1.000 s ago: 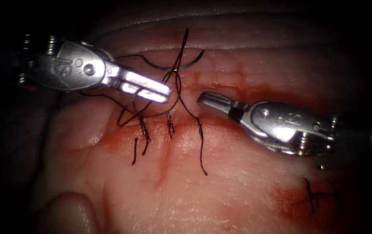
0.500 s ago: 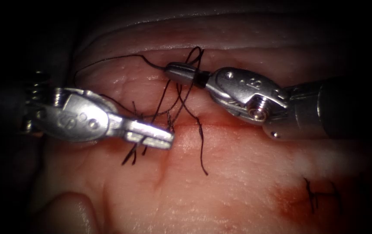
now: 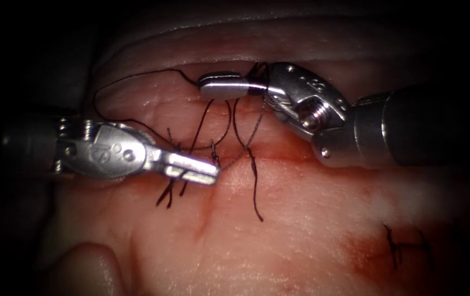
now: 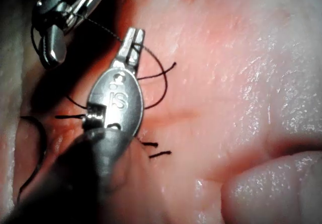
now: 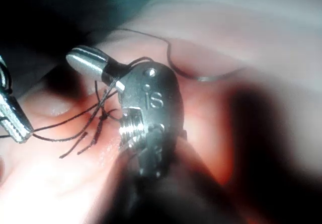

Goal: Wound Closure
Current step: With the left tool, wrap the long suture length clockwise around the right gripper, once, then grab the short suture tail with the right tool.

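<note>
Left steel jaws (image 3: 205, 174) clamped on black thread (image 3: 254, 186) | right steel jaws (image 3: 221, 86) closed, grip unclear | curved needle (image 5: 211, 77) lying free | keep tension even, judged

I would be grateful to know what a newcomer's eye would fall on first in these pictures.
The right pincer, shut, lies just beyond the cut with dark thread looped around it. The left pincer appears shut on that thread at the cut's left end. A thin curve, likely the needle, lies free on the tissue.
</note>
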You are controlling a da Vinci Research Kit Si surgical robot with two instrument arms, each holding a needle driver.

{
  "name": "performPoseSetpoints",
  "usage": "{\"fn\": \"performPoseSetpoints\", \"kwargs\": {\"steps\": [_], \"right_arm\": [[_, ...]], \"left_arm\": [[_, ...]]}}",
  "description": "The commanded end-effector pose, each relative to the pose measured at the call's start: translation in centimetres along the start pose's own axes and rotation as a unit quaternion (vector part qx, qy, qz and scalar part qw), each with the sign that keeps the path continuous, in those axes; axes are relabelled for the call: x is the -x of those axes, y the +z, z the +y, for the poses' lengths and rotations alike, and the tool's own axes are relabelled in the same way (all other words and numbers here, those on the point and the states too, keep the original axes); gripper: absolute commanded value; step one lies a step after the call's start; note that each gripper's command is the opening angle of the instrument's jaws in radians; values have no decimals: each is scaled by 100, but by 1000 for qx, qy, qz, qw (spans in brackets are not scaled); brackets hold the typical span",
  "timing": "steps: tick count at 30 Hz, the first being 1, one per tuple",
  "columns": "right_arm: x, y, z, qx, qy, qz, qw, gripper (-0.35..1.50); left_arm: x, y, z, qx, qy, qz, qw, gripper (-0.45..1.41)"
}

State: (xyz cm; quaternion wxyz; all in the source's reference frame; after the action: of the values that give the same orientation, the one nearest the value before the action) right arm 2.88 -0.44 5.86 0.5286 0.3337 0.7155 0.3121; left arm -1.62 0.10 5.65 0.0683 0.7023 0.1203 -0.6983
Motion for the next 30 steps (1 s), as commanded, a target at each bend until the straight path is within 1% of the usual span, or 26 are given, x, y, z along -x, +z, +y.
{"fn": "performPoseSetpoints", "kwargs": {"steps": [1,3,7,9,13,19,24,26,30], "right_arm": [[6,9,-3,-27,7,-2,1000,-35],[5,9,-6,-49,11,-2,999,-35],[0,6,-14,-71,22,-2,997,-35],[-2,4,-18,-77,26,-12,997,-35],[2,2,-28,-90,17,-70,993,-35],[12,3,-37,-119,-10,-147,982,-35],[23,6,-36,-137,-44,-215,966,-35],[29,9,-35,-142,-62,-247,957,-35],[39,14,-31,-146,-91,-299,939,-35]], "left_arm": [[10,6,-2,0,-1,0,1000,-45],[22,6,-5,-1,-6,-3,1000,-45],[41,-2,-11,-6,-11,-11,1000,-45],[50,-8,-15,-10,-17,-15,1000,-45],[65,-17,-26,-21,-20,-27,999,-45],[82,-17,-35,-28,-27,-35,999,-45],[89,-9,-36,-33,-33,-38,998,-45],[89,-8,-37,-34,-34,-39,998,-45],[89,-8,-36,-34,-34,-39,998,-45]]}}
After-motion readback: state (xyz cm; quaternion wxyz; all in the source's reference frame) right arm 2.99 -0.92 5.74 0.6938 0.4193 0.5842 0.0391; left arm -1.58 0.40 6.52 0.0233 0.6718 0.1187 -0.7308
